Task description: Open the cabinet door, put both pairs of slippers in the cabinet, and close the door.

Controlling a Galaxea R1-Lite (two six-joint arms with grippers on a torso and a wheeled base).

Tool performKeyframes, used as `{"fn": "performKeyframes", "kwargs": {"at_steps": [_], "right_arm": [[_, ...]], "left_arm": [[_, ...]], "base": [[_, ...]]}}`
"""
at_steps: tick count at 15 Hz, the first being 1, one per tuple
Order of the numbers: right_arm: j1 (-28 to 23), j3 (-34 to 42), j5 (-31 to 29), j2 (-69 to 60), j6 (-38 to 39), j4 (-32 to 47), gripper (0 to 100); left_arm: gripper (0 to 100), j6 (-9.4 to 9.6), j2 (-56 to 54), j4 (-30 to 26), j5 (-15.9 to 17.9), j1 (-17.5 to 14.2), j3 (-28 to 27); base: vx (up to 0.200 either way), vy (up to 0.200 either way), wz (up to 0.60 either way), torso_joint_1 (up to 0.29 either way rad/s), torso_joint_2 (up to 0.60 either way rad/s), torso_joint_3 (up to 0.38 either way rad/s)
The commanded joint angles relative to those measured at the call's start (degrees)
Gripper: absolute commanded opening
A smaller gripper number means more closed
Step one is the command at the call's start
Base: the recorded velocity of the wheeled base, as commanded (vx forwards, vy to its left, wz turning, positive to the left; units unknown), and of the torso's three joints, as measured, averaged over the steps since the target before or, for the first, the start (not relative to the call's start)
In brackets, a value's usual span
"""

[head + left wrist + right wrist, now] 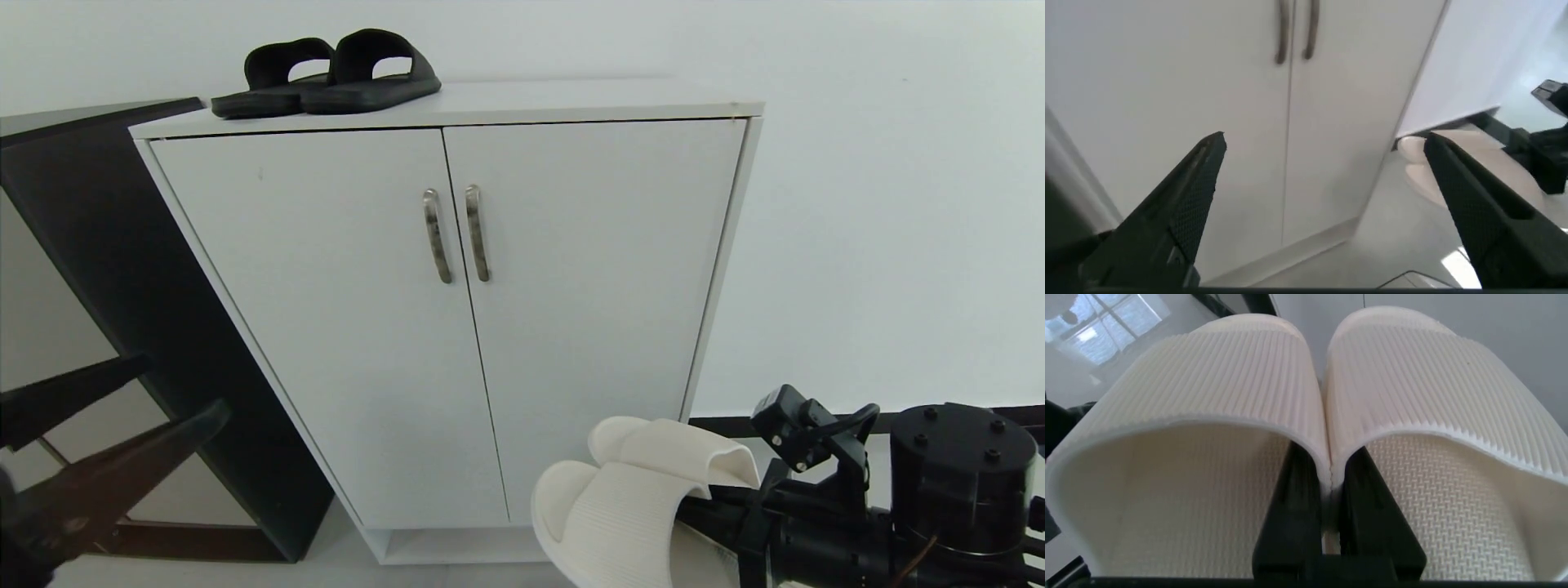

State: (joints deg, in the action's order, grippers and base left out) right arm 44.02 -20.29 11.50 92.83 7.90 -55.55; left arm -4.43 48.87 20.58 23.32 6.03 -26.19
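Cream slippers, heels beyond frame edge

The white two-door cabinet stands shut, its inside barred. The twin metal bar handles at the seam are free to reach from the front. A dark side unit hems its left, while cream ribbed slippers, clamped in the right tool, crowd the right door's lower corner.

The white slippers run off the head view's lower edge, heels covered by the right claw, whose fingertips vanish under the straps. The cabinet, shut, hides its inside; the left claw is cropped at the edge.
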Motion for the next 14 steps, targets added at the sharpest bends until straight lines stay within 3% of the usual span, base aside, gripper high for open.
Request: {"fn": "performKeyframes", "kwargs": {"at_steps": [1, 2, 3, 4, 5, 7, 9, 11, 14], "right_arm": [[0.01, 0.07, 0.02, 0.68, 0.01, -0.43, 0], [0.01, 0.07, -0.07, 1.21, 0.01, -0.79, 0], [-0.07, 0.16, -0.07, 1.3, 0.01, -1.05, 0], [-0.16, 0.25, -0.07, 1.3, 0.01, -1.31, 0], [-0.34, 0.42, -0.07, 1.3, 0.01, -1.4, 0], [-0.34, 0.6, -0.07, 1.3, 0.01, -1.84, 0], [-0.43, 0.6, -0.07, 1.39, 0.01, -1.93, 0], [-0.43, 0.69, -0.07, 1.39, 0.01, -1.93, 0], [-0.43, 0.69, -0.07, 1.56, 0.01, -1.93, 0]], "left_arm": [[100, -4.01, 18.19, 6.14, 1.03, 11.02, -6.95], [100, -7.7, 20.56, 6.05, 3.13, 13.92, -10.29], [100, -9.02, 21.18, 6.05, 4.89, 14.62, -11.7], [100, -11.92, 22.85, 6.05, 13.42, 15.06, -15.56], [100, -14.21, 24.17, 5.7, 18.78, 14.97, -18.11], [100, -17.28, 26.8, 5.44, 22.38, 14.88, -21.45], [100, -17.81, 31.72, 5.44, 23.09, 14.88, -25.41], [100, -14.91, 36.82, 6.23, 18.52, 13.57, -29.45], [100, -12.63, 38.93, 6.23, 17.37, 11.02, -32.61]], "base": [[0.0, 0.0, 0.0, 0.0, 0.0, 0.0], [0.0, 0.0, 0.0, 0.0, 0.0, 0.0], [0.0, 0.0, 0.0, 0.0, 0.0, 0.0], [0.0, 0.0, 0.0, 0.0, 0.0, 0.0], [0.0, 0.0, 0.0, 0.0, 0.0, 0.0], [0.0, 0.0, 0.0, 0.0, 0.0, 0.0], [0.0, 0.0, 0.0, 0.0, 0.0, 0.0], [0.0, 0.0, 0.0, 0.0, 0.0, 0.0], [0.0, 0.0, 0.0, 0.0, 0.0, 0.0]]}}
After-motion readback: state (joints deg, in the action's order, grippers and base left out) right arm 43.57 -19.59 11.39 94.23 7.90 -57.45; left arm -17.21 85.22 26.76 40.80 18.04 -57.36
